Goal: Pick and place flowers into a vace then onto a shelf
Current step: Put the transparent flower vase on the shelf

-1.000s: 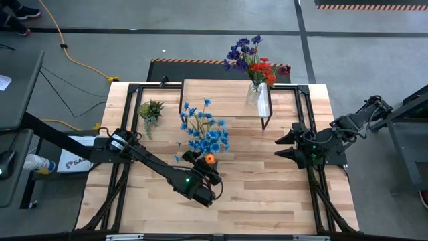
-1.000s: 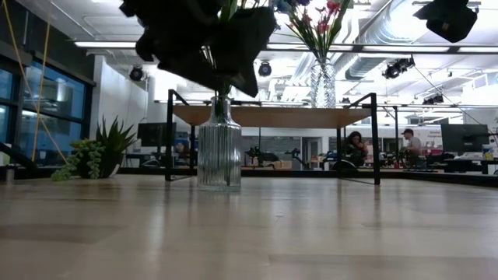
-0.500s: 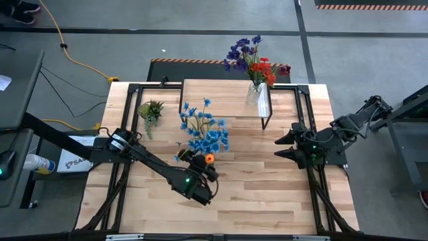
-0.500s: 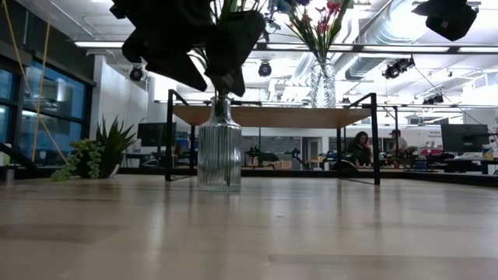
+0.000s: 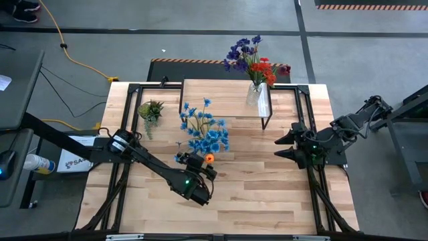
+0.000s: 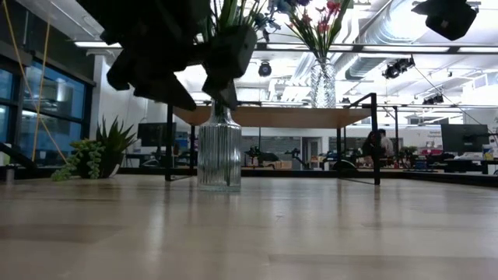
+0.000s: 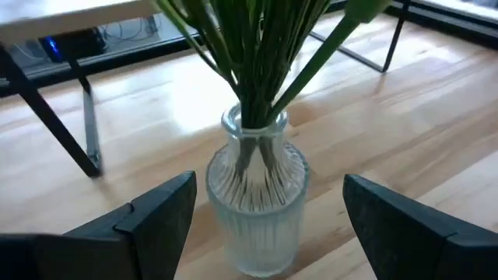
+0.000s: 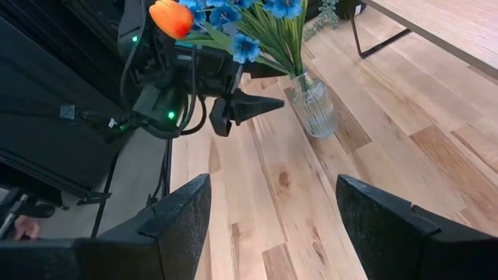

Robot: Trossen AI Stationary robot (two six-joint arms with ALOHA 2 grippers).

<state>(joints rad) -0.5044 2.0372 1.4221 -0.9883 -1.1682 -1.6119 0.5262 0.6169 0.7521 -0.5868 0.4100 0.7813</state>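
High view: the left gripper (image 5: 200, 169) hangs beside the blue flowers (image 5: 204, 131) on the desk (image 5: 254, 187); the right gripper (image 5: 282, 146) waits near the shelf (image 5: 214, 97).

Left wrist view: the jaws stand wide, either side of the ribbed glass vase (image 7: 257, 198), not touching.

A crooked closing could tip the top-heavy vase.

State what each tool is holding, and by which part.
Nothing. The left tool stands open around the glass vase, not touching; the right tool is open and empty.
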